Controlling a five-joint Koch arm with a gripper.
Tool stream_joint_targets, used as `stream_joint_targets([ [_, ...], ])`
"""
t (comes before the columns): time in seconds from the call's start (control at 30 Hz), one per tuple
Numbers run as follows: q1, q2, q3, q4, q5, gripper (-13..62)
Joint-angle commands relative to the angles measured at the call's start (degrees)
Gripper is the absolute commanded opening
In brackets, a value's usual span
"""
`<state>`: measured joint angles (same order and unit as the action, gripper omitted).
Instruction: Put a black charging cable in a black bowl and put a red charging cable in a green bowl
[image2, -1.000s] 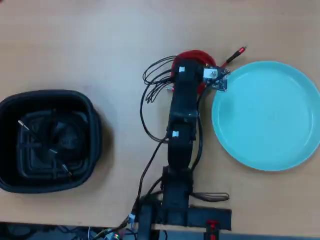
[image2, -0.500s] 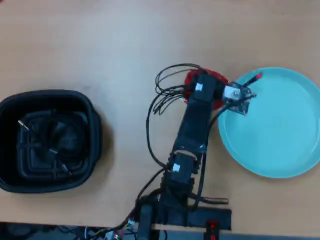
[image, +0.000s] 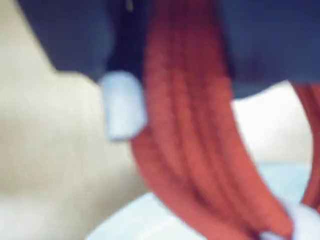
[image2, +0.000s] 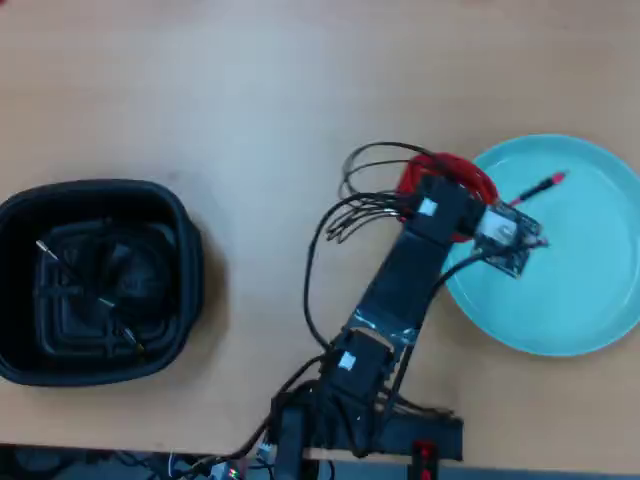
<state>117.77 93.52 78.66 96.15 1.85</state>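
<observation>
Overhead and wrist views of the transfer of the second cable. Wooden table (image2: 200, 80): bears all items. Green bowl (image2: 590, 300): wide, shallow, at the right of the overhead view, its floor bare. Black bowl (image2: 180, 240): at the left, well apart from the arm; the black charging cable (image2: 105, 300) lies inside it, so that half of the task appears done. Arm (image2: 400, 280): reaches from the lower edge toward the green bowl's left rim. Red charging cable (image: 200, 150): hangs as a coil from the wrist, part over the rim and part over the table; one plug (image2: 548, 183) juts out over the dish. Gripper (image: 170, 75): clamped on the red strands, as the blurred wrist view shows them passing between dark jaws. Risk, as a judgement: released here, the coil would straddle the rim and could slide back onto the table; the trailing plug or loops could also catch the rim and drag the light dish.
</observation>
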Motion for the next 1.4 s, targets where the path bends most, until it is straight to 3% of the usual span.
stream_joint_targets([
  [0.0, 4.31, 3.52, -22.76, 2.37, -1.93, -5.9],
  [0.17, 12.22, 1.67, -22.76, 2.20, -2.37, -6.0],
  [0.43, 16.17, -15.03, -21.01, 1.23, -7.47, -5.7],
  [0.97, 22.50, -15.47, -24.52, -10.28, -0.79, -2.5],
  [1.13, 23.03, -16.44, -24.61, -10.37, -1.14, 13.4],
  [1.37, 23.12, -22.15, -24.26, -9.76, 0.88, 61.1],
])
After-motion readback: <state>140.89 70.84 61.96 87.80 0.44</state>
